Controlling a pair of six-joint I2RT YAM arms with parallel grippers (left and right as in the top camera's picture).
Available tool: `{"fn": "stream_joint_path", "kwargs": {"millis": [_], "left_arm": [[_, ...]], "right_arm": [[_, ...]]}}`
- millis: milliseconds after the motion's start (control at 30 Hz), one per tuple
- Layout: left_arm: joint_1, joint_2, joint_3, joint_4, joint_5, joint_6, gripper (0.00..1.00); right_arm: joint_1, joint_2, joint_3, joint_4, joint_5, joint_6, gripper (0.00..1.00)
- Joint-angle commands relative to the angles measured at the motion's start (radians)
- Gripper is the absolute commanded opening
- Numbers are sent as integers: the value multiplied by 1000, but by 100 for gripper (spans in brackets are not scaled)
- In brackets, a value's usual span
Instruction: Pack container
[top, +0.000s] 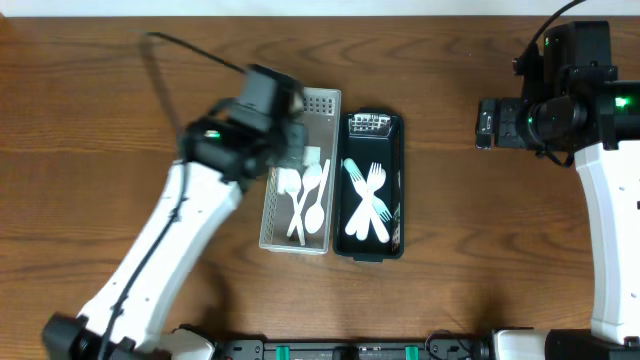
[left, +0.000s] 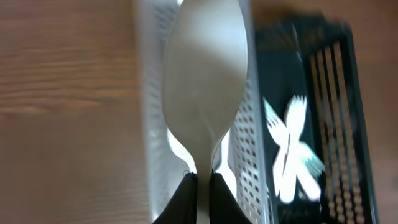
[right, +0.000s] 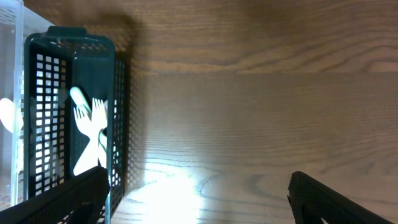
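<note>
White plastic spoon (left: 202, 81), on its way into the white basket (top: 322, 104).
The left gripper (left: 203, 186) has its jaws pinched shut on the spoon's stem, holding it over the white basket where other spoons (top: 308, 205) lie. I'd say it is mid-placing and next needs to lower and let go. The black basket (top: 398, 180) alongside holds forks (top: 368, 200). The right gripper (right: 199, 205) hovers over the table (top: 480, 250), jaws spread wide and empty.

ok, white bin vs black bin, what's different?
Colour: the white bin is pale, the black bin dark. Contents: white bin holds spoons, black bin holds forks. The left end effector holds a spoon over the white bin; nothing hangs over the black bin. Both are perforated, side by side on the table.
</note>
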Motion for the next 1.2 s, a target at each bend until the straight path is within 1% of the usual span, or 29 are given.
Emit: {"fn": "stream_joint_path", "kwargs": {"millis": [0,200,233,333,367,400,467,567,633,667,700,767,900,933,1000,1067,1167], "left_arm": [[-39,103,-26,0,-21,43,6],[-35,262,-26,2,-30,42,6],[-34,279,-26,3,-32,43,17],[-31,303,-26,2,-34,43,34],[-31,301,-24,2,-38,47,42],[-31,296,-17,-4,-44,61,47],[-31,277,17,-38,-91,92,53],[-30,219,97,-111,-194,110,56],[-25,156,145,-130,-246,110,66],[-20,125,157,-123,-257,110,69],[-12,91,162,-106,-267,110,73],[19,23,162,-54,-288,111,77],[126,-44,161,90,-290,115,78],[149,-45,161,126,-290,115,80],[203,-39,156,212,-290,139,84],[256,-15,150,287,-290,187,98],[325,32,150,336,-290,262,98]], "right_arm": [[-4,1,-23,9,-3,-15,95],[-4,1,-37,10,-3,-15,95],[-4,1,-37,10,-3,-15,95],[-4,1,-37,10,-3,-15,95],[-4,1,-37,10,-3,-15,95],[-4,1,-37,11,-3,-15,95],[-4,1,-37,13,-3,-15,95],[-4,1,-37,31,-3,-15,94],[-4,1,-37,55,-3,-14,94],[-4,1,-37,70,-4,-14,93],[-2,1,-37,92,-4,-14,93],[7,1,-37,151,-4,-14,92],[44,17,-37,332,-3,-15,97],[51,25,-37,376,-3,-15,99],[71,56,-37,489,-3,-20,99],[84,100,-37,591,-3,-41,99],[91,167,-37,679,-3,-48,99]]}}
